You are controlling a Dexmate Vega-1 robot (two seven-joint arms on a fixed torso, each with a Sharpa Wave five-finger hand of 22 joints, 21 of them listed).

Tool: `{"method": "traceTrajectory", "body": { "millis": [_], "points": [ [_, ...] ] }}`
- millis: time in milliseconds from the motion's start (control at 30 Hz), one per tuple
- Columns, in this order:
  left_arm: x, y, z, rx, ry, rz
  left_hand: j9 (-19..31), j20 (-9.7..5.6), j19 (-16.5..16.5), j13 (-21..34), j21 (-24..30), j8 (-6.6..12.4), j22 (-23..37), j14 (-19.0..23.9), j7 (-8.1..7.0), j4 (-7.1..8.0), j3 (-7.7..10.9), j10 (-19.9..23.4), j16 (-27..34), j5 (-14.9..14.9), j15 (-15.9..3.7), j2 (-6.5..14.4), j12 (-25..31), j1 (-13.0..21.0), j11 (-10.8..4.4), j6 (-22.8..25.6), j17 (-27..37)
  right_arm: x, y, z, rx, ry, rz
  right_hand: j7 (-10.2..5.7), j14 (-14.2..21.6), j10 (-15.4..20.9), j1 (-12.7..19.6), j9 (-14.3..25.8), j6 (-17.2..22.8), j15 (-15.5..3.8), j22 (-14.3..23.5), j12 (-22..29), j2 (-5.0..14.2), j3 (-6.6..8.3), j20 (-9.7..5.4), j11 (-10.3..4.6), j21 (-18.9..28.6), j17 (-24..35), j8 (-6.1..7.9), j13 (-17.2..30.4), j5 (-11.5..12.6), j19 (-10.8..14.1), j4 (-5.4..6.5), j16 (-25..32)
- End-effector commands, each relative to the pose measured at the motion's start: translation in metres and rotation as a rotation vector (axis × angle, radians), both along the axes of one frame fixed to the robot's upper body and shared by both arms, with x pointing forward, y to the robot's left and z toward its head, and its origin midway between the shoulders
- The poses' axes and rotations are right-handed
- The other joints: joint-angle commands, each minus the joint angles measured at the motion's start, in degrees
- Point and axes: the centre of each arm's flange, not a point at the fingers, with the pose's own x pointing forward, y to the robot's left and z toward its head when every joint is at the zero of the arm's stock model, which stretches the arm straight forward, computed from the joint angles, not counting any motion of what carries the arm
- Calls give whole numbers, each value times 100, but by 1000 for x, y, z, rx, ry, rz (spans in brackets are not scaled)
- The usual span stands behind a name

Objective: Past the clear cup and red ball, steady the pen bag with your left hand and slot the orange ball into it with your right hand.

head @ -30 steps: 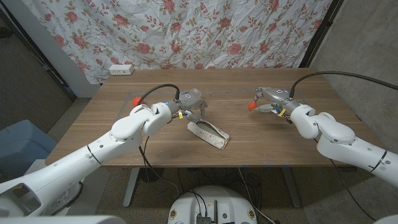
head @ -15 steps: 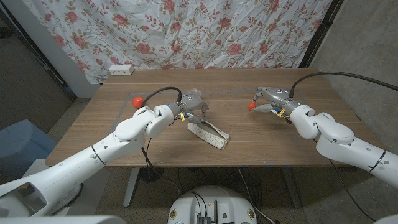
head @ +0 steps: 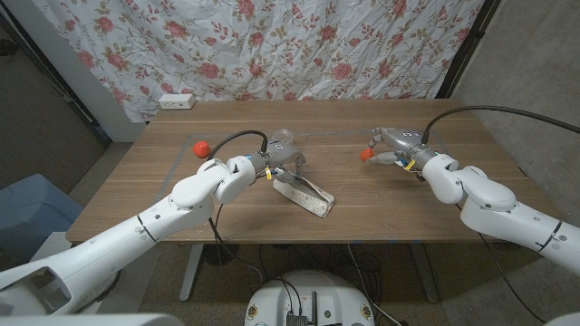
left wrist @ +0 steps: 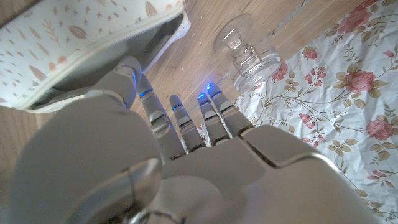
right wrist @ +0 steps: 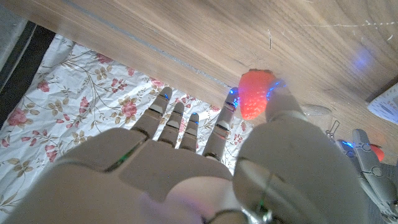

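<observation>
The pen bag [head: 304,196], white with a leaf print, lies on the table [head: 390,204] with its open end toward the clear cup [head: 284,139]. My left hand [head: 282,167] hovers at that open end, fingers spread and holding nothing. In the left wrist view its thumb [left wrist: 127,75] sits close to the zipper edge of the pen bag [left wrist: 74,43], with the clear cup [left wrist: 249,53] beyond the fingers. My right hand [head: 391,147] pinches the orange ball [head: 366,155] above the table's right half. The orange ball [right wrist: 255,93] sits between thumb and a finger. The red ball [head: 201,147] lies far left.
A white power strip [head: 177,100] lies at the table's far left corner, in front of a flowered curtain [head: 299,45]. A black cable [head: 237,138] loops over my left forearm. Bare wood lies between the bag and my right hand.
My left arm has sunk slightly toward the bag's open end. My right hand with the orange ball has barely moved.
</observation>
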Motion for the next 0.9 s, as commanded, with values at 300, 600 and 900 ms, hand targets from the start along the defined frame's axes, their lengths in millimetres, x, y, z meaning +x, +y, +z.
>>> {"method": "traceTrajectory", "body": {
  "millis": [300,600,900],
  "points": [
    [4,4,-7,3,7,3,9,-82,52,14,53,-3,12,68,7,-13,-47,77,26,20,-760,51,-4,57,16,75,12,-3,-5,0,9,-9,-9,-5,36,61,24,28,53,-21,17,-25,65,-36,-13,22,-22,12,35,17,3,51,8,30],
    [7,3,-12,11,-4,12,11,-88,63,14,53,-3,13,92,16,-13,-68,111,26,20,-767,66,-4,69,17,115,13,-6,-5,-1,11,-16,-11,-5,40,64,23,26,58,-22,17,-28,68,-41,-7,22,-22,16,38,17,3,51,7,31],
    [9,4,-15,17,0,10,11,-91,85,14,57,-1,13,117,10,-21,-86,146,24,22,-774,76,-4,95,14,161,12,-8,-6,-2,12,-20,-17,-5,39,73,21,25,54,-26,17,-28,74,-44,-19,19,-23,19,37,18,3,49,7,30]
  ]
}}
